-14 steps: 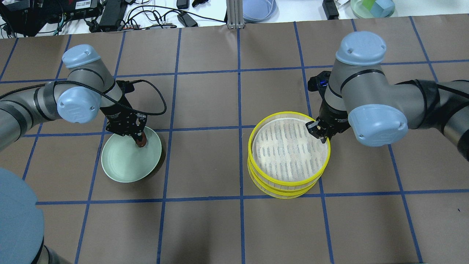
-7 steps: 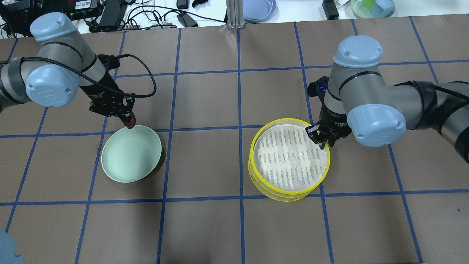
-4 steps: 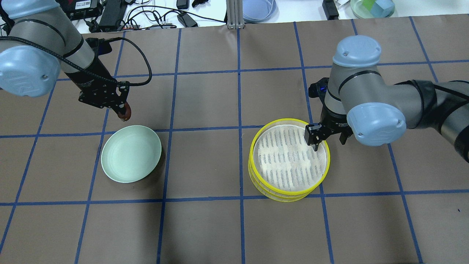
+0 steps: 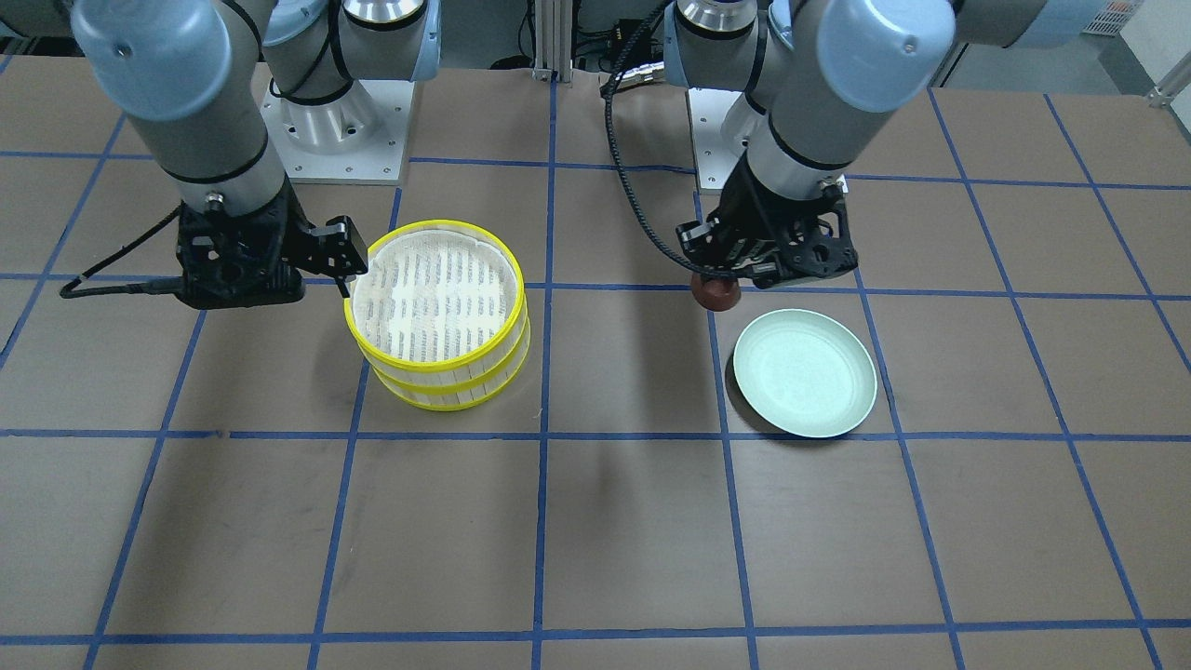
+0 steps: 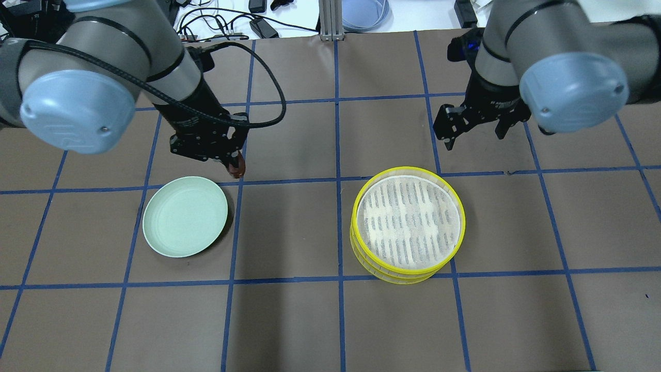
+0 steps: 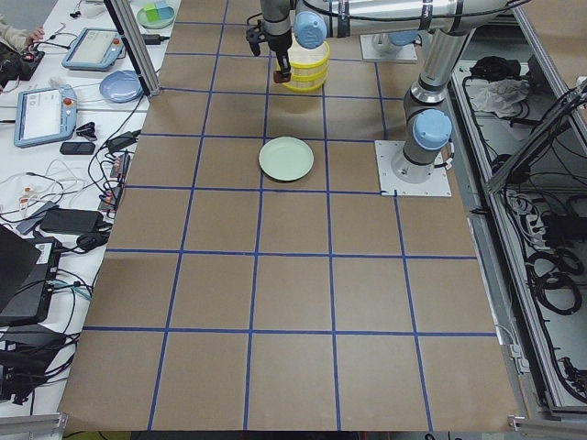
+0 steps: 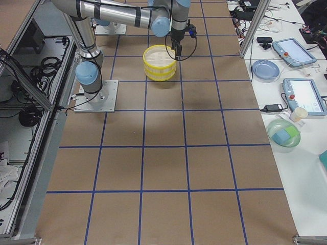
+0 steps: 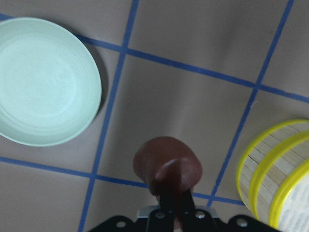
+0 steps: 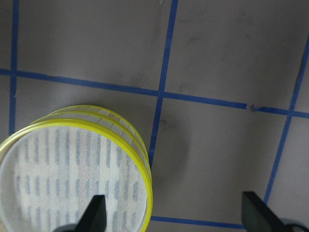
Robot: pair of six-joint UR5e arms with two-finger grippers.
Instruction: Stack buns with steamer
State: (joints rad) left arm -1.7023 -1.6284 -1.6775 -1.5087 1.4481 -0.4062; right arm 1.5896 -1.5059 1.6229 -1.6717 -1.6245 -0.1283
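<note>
The dark reddish-brown bun (image 5: pixel 237 169) is pinched in my shut left gripper (image 5: pixel 235 164), in the air just past the far right rim of the pale green plate (image 5: pixel 185 216). It shows at the lower centre of the left wrist view (image 8: pixel 167 166). The yellow-rimmed steamer stack (image 5: pixel 408 219) stands right of centre, its top tier showing only a white liner. My right gripper (image 5: pixel 474 135) is open and empty, raised beyond the steamer's far right side. In the right wrist view the steamer (image 9: pixel 72 179) lies at lower left. The cream-white bun is out of view.
The plate (image 4: pixel 805 372) holds nothing. Beyond the table's far edge lie cables, a blue dish (image 5: pixel 364 11) and a green bowl (image 5: pixel 524 10). The left arm's black cable (image 5: pixel 268 103) loops over the table beside the wrist.
The left gripper lifted the brown bun off the plate, then carried it right, toward the centre. The right gripper set the top tier down, opened, and rose away to the far side.
</note>
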